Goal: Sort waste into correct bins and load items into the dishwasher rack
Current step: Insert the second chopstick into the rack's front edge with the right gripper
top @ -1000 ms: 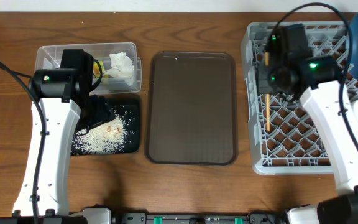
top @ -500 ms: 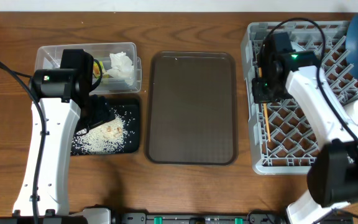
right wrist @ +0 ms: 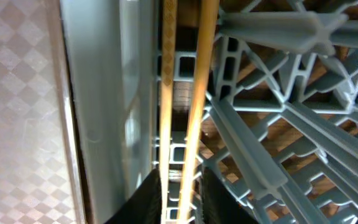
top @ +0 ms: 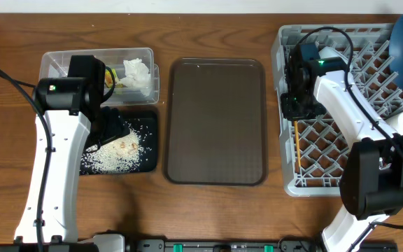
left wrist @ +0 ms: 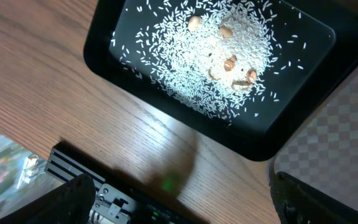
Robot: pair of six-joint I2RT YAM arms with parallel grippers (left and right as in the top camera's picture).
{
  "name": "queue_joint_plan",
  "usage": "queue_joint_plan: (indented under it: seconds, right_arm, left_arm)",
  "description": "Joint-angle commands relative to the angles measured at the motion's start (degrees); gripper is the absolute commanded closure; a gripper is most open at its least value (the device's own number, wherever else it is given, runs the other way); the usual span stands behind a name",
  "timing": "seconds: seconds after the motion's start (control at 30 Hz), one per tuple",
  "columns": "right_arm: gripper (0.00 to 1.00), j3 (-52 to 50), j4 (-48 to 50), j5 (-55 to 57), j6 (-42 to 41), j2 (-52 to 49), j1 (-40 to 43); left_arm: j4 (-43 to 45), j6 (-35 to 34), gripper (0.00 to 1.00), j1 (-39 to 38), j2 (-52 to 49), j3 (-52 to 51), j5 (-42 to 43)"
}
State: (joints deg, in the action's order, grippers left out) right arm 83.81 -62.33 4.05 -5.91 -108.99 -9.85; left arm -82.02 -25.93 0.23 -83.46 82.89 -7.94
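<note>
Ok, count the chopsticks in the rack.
2. One chopstick and another lie side by side in the rack, along its left wall. The right arm may hide more.

rack [top: 327, 183]: grey lattice crate, upright pegs
chopsticks [right wrist: 168, 93]: wooden pair, side by side, lying along rack's left wall
rice [top: 117, 154]: white scraps heaped in black tray [top: 152, 140]
tissue [top: 137, 71]: crumpled, white, in clear tub [top: 54, 66]
</note>
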Motion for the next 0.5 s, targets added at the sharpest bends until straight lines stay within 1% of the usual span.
queue_joint_plan:
  seconds: [0.0, 0.17, 0.3, 0.4, 0.47]
  right_arm:
    - [0.76, -0.2, -0.1, -0.9, 0.6, 1.1, 0.2]
    - [0.74, 1.2, -0.1, -0.9, 0.9, 4.9, 0.5]
    - [0.6, 1.7, 1.2, -0.9, 0.9, 9.6, 1.0]
    - [0.54, 1.7, 2.5, -1.9, 0.9, 12.8, 1.7]
    - [0.52, 1.7, 3.1, -4.7, 0.9, 14.0, 2.4]
  left_arm:
    - [0.0, -0.7, 0.07, 0.2, 0.9, -0.3, -1.1]
    - [0.0, -0.7, 0.07, 0.2, 0.9, -0.3, -1.1]
    - [0.3, -0.7, 0.07, 0.2, 0.9, -0.3, 0.0]
    - [1.8, -0.3, 0.07, 0.2, 0.9, -0.3, 2.9]
    - [3.3, 1.0, 0.07, 0.2, 0.9, -0.3, 5.1]
